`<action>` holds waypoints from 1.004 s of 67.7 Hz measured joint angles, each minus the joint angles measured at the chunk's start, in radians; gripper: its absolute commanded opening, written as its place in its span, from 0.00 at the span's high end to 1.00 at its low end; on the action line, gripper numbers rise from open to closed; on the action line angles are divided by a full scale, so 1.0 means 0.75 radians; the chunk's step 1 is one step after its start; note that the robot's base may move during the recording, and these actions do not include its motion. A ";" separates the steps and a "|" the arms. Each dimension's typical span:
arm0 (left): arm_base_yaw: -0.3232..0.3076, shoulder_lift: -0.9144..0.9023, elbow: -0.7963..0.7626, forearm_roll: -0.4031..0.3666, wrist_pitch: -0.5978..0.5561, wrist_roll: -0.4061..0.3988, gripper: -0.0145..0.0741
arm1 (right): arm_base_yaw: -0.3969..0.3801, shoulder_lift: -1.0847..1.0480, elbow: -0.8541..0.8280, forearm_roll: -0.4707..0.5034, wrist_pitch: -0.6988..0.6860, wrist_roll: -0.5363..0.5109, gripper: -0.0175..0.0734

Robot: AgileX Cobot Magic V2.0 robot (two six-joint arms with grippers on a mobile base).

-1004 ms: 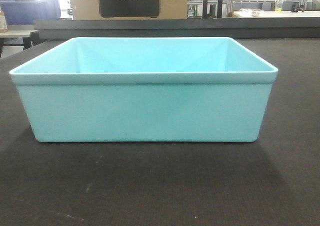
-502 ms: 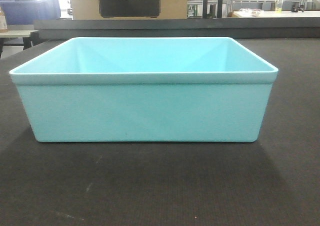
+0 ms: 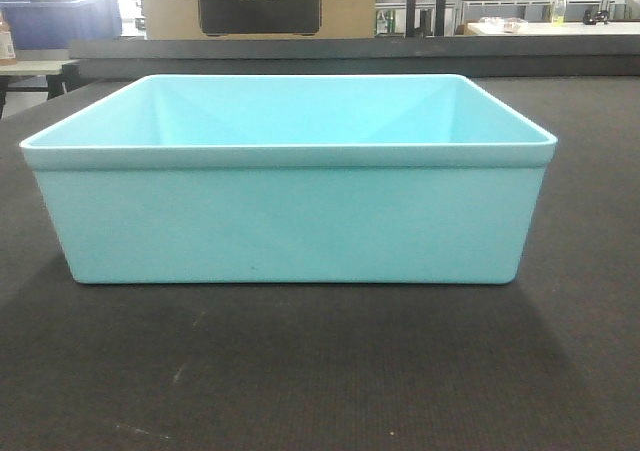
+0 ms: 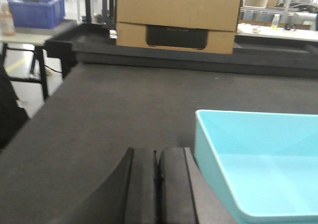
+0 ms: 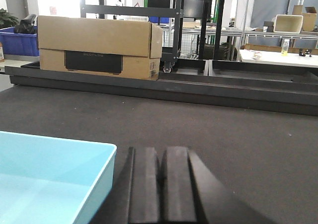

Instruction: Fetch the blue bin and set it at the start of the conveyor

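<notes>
The blue bin (image 3: 288, 211), a pale aqua tub, stands empty and upright on the dark woven conveyor belt (image 3: 320, 371). In the left wrist view the bin (image 4: 258, 164) lies to the right of my left gripper (image 4: 155, 153), which is shut and empty just outside the bin's left wall. In the right wrist view the bin (image 5: 44, 179) lies to the left of my right gripper (image 5: 161, 150), which is shut and empty just outside the bin's right wall. The belt shows in both wrist views (image 4: 124, 105) (image 5: 238, 129). Neither gripper shows in the front view.
A cardboard box (image 4: 176, 18) sits on the raised dark rail (image 5: 223, 87) at the belt's far edge. A dark blue crate (image 4: 35, 10) stands on a table at the far left. Workbenches and racks (image 5: 278, 55) lie beyond.
</notes>
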 measured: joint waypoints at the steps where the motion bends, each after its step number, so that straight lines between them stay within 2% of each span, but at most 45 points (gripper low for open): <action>1: 0.006 -0.004 0.003 -0.005 0.000 0.021 0.96 | 0.000 0.000 0.000 0.000 0.000 0.000 0.99; 9: 0.070 -0.061 0.065 -0.093 -0.023 0.172 0.96 | 0.000 0.000 0.000 0.000 0.000 0.000 0.99; 16: 0.118 -0.144 0.183 -0.131 -0.082 0.205 0.96 | 0.000 0.000 0.000 0.000 0.000 0.000 0.99; 33: 0.132 -0.295 0.524 -0.146 -0.298 0.220 0.96 | 0.000 0.000 0.000 0.000 -0.005 0.000 0.99; 68: 0.132 -0.298 0.543 -0.146 -0.311 0.224 0.96 | 0.000 0.000 0.000 0.000 -0.005 0.000 0.99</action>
